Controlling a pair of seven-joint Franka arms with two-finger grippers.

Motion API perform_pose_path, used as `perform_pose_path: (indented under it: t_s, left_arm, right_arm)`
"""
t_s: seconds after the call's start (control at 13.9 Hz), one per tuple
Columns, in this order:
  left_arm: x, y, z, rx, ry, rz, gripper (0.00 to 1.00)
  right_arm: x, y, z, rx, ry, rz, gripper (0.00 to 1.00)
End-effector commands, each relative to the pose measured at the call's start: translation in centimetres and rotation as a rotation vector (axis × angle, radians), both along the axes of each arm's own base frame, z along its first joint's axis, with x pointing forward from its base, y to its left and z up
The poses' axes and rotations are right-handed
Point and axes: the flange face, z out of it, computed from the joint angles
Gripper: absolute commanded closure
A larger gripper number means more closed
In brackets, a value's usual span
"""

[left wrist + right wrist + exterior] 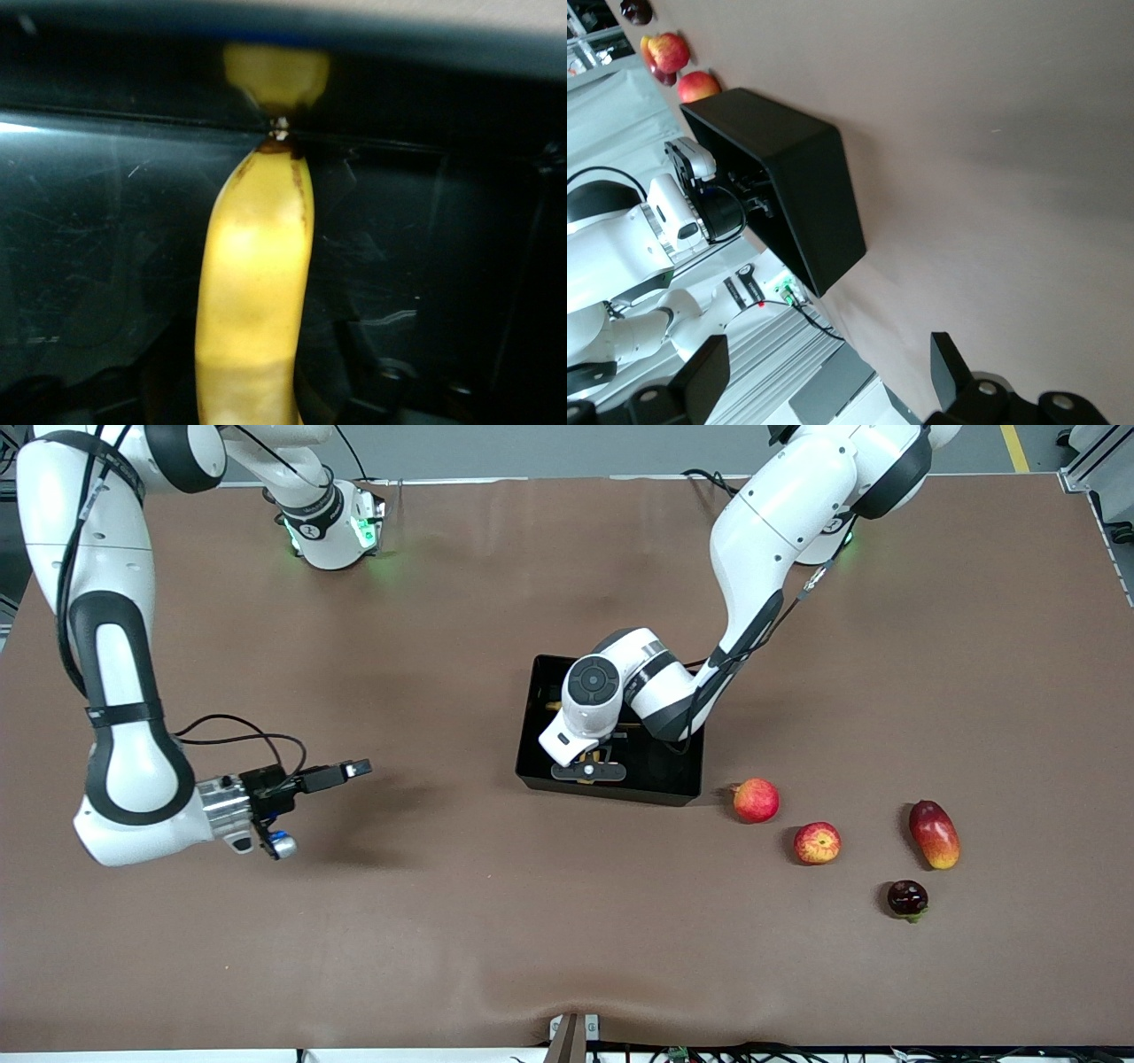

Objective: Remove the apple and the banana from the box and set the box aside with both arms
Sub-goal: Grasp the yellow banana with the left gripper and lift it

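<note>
Down in the box [537, 717], the banana [257, 292] lies under the left end effector [588, 768] — grip unclear — right end effector [354, 769] released.

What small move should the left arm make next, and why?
Probably finish closing on the banana and lift it straight up. The left gripper is down inside the box with the banana centred under its wrist camera; the apple already lies outside.
</note>
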Motion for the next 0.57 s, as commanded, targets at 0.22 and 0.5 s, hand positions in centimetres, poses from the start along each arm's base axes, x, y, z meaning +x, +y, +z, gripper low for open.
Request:
perform_pose_path:
  t_s: [0.22, 0.5]
  left_arm:
    - [0.8, -0.6, 4.5, -0.019, -0.084, -0.085, 1.0]
    - [1.5, -0.2, 11.4, -0.02, -0.141, -0.078, 1.0]
  right_arm:
    - [-0.3, 4.6, 0.7, -0.001, -0.047, 0.043, 0.0]
    - [-0.6, 8.7, 2.4, -0.072, -0.14, 0.092, 0.0]
